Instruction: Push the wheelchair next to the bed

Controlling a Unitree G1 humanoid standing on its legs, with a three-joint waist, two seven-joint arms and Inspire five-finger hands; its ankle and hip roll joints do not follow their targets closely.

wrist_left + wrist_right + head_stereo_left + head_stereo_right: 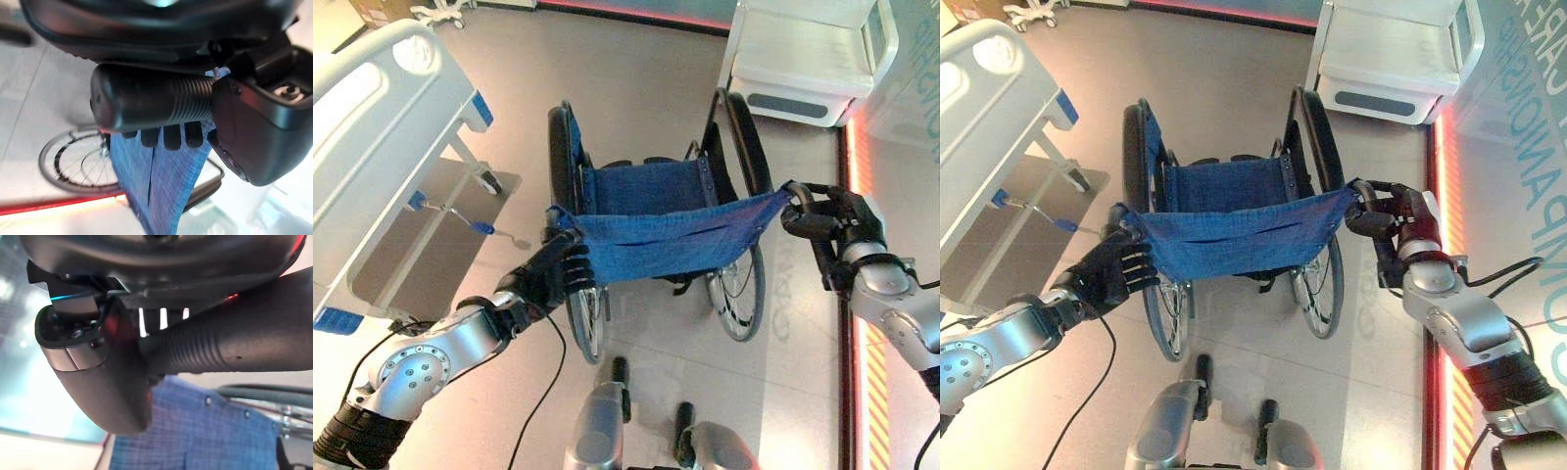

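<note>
Both hands grip the wheelchair (656, 220) from behind: the left hand (553, 274) curls round one push handle, the right hand (822, 225) round the other. Beyond the left fingers stands the bed (382, 127), near the chair but apart.

Left fingers (166, 136) wrap the ribbed grip (146, 103).

Right thumb (105, 382) clamps the other grip (230, 347).

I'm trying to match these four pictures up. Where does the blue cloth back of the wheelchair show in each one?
Left eye view: the blue back hangs mid-picture, stretched between the left hand and right hand.
Right eye view: the same band, a little left of the middle.
Left wrist view: a blue strip past the fingers curled round the handle.
Right wrist view: blue cloth beneath the other handle.
Shared landmark: the wheelchair's wheel.
</note>
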